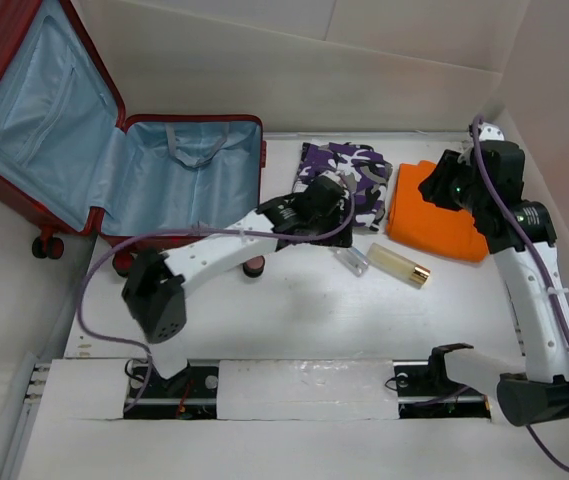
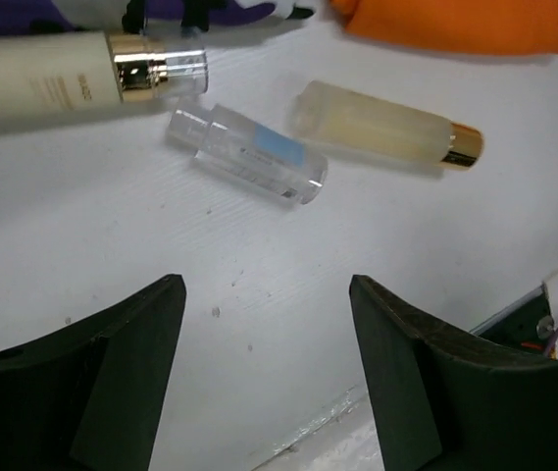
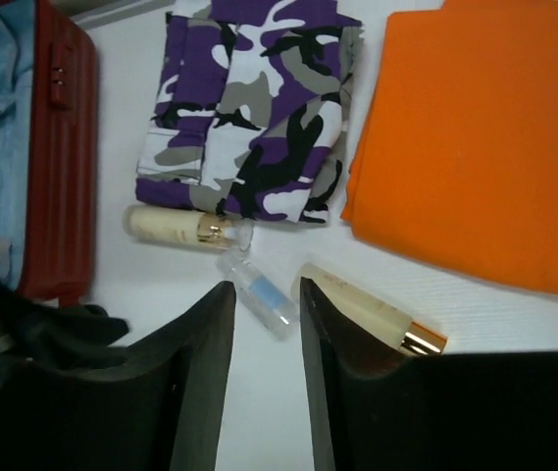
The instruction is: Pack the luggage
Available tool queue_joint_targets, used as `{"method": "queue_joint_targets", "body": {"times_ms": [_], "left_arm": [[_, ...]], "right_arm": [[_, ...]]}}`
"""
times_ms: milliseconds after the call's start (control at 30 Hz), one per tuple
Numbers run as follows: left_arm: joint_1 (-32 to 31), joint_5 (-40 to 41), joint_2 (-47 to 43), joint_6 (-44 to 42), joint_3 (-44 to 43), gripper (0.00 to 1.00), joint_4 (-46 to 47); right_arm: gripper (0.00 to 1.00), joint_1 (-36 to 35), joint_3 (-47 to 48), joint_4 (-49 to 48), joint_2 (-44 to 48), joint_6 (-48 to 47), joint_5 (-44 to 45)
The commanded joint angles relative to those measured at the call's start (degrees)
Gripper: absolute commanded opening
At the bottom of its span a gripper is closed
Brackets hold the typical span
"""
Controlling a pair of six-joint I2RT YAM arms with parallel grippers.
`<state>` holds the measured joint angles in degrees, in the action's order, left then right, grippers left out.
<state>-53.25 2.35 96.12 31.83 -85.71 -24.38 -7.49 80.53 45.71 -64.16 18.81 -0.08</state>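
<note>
The suitcase [image 1: 179, 195] lies open at the far left of the table [image 1: 294, 320], with its lid leaned back and its blue lining exposed. To its right lie a folded camouflage cloth [image 1: 364, 170] and a folded orange cloth [image 1: 434, 225]. Nearer, a clear vial [image 2: 249, 155] lies between a white bottle [image 2: 33, 88] and a yellowish bottle [image 2: 377, 128]. The left hand [image 2: 264, 294] hovers near the vial, fingers wide and empty. The right hand [image 3: 264, 289] is raised near the orange cloth, fingers narrow with nothing between them.

You count one suitcase [image 1: 192, 188], upper left of the top view. Two folded garments: one purple camo garment [image 3: 249, 108] at upper centre of the right wrist view, one orange garment [image 3: 484, 137] at upper right. Three bottles below them: cream bottle [image 3: 166, 226], small clear bottle [image 3: 259, 294], pale yellow bottle [image 3: 362, 309].
</note>
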Motion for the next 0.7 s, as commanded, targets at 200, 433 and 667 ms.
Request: {"method": "queue_joint_targets", "body": {"times_ms": [200, 433, 667], "left_arm": [[-0.89, 4.15, 15.85, 14.21, -14.83, 0.67, -11.04], [-0.28, 2.05, 20.43, 25.89, -15.54, 0.68, -11.74], [-0.27, 0.73, 18.41, 42.22, -6.84, 0.68, -2.78]], "right_arm": [[0.47, -0.25, -0.37, -4.49, 2.72, 4.39, -8.62], [0.48, -5.34, -6.26, -5.64, 5.01, 4.40, -9.77], [0.48, -7.02, -10.48, -6.16, 9.58, 3.79, -13.46]]}}
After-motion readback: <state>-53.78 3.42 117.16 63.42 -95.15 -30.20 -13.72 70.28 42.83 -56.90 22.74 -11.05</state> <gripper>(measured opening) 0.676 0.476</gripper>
